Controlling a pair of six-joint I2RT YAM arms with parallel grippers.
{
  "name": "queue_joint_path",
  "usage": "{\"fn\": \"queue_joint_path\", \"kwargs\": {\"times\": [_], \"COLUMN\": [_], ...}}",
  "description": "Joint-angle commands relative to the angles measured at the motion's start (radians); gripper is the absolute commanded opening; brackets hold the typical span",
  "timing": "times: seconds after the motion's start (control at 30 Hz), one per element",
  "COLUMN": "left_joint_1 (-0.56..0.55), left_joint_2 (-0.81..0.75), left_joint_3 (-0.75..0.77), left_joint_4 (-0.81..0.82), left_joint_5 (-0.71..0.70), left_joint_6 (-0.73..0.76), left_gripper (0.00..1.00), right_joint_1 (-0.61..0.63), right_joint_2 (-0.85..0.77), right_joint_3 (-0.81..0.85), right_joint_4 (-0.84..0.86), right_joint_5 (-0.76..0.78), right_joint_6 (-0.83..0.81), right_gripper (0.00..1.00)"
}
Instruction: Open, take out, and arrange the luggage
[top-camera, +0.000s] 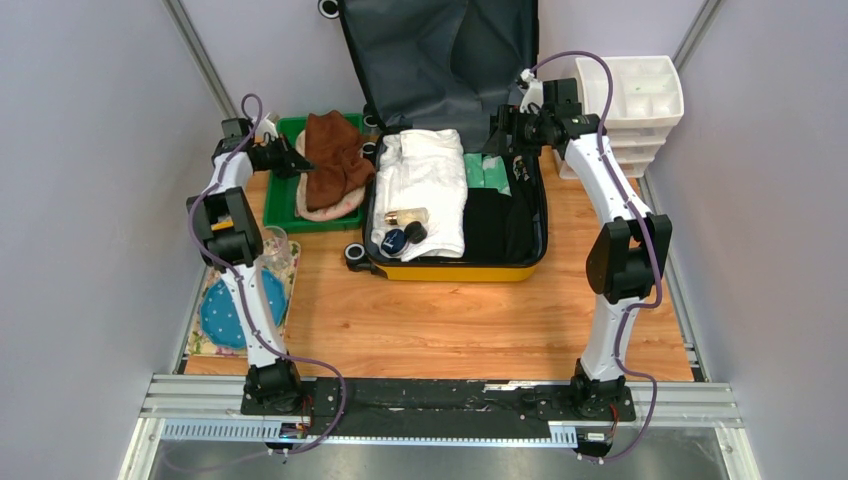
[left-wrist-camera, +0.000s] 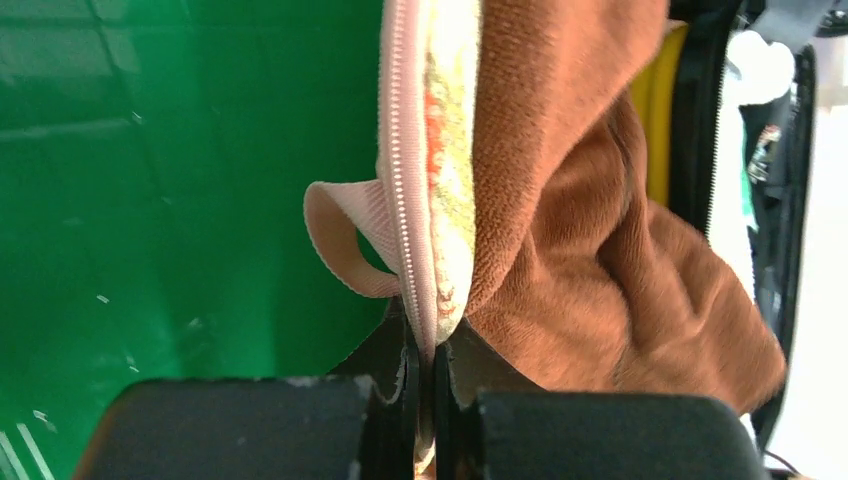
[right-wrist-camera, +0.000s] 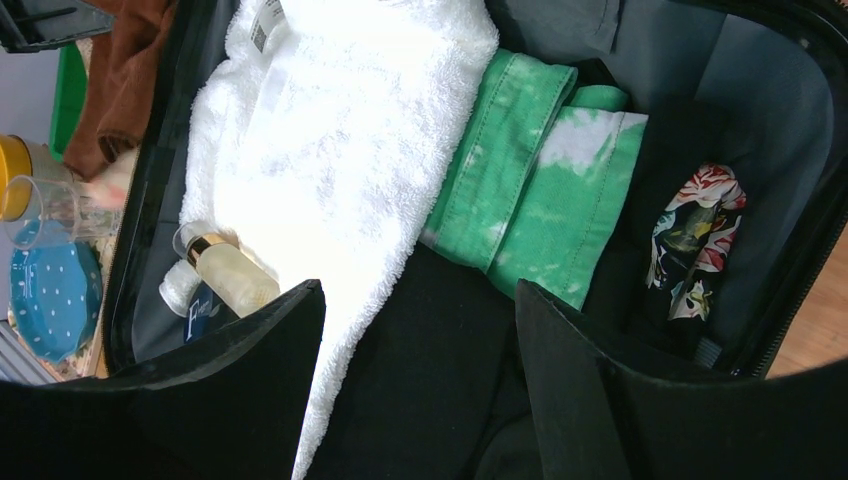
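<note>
Two things are advised: the pink pouch, pinched at its zipper edge by the left gripper, should be lowered flat into the green tray beside the open luggage, over which the right gripper is held wide.

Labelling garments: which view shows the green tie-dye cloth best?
Right wrist: green tie-dye cloth lies folded in the luggage, mostly unobstructed, beside white towel. Top external shows only a sliver; left wrist, nothing certain.
</note>
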Motion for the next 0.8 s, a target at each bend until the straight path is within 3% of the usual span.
{"fn": "queue_joint_path", "kwargs": {"times": [0.0,0.17,0.2,0.27,0.37,0.4,0.57,0.67,0.77], "left_joint_1": [0.002,0.004,0.004,0.004,0.004,0.005,0.007,0.008,0.008], "left_joint_2": [0.031,0.036,0.036,0.033,0.019,0.016,-0.013,-0.065,-0.127], "left_joint_3": [0.108,0.103,0.103,0.102,0.095,0.098,0.129,0.126,0.115], "left_joint_4": [0.043,0.075,0.069,0.059,0.08,0.089,0.14,0.149,0.132], "left_joint_5": [-0.067,-0.065,-0.067,-0.088,-0.183,-0.194,-0.205,-0.203,-0.203], "left_joint_6": [0.081,0.15,0.162,0.188,0.2,0.204,0.217,0.242,0.289], "left_gripper": [0.0,0.0,0.2,0.34,0.42,0.49,0.56,0.76,0.82], "right_joint_1": [0.003,0.003,0.002,0.003,0.003,0.003,0.011,0.022,0.039], "right_joint_2": [0.018,0.029,0.032,0.031,0.032,0.034,0.043,0.046,0.051], "right_joint_3": [0.057,0.077,0.077,0.076,0.071,0.07,0.073,0.074,0.076], "right_joint_4": [-0.011,-0.025,-0.023,-0.023,-0.022,-0.022,-0.029,-0.051,-0.084], "right_joint_5": [0.01,0.013,0.013,0.013,0.012,0.006,-0.019,-0.028,-0.042], "right_joint_6": [-0.007,-0.007,-0.007,-0.007,-0.007,-0.007,-0.02,-0.066,-0.135], "right_gripper": [0.73,0.73,0.73,0.73,0.73,0.73,0.72,0.72,0.72]}}
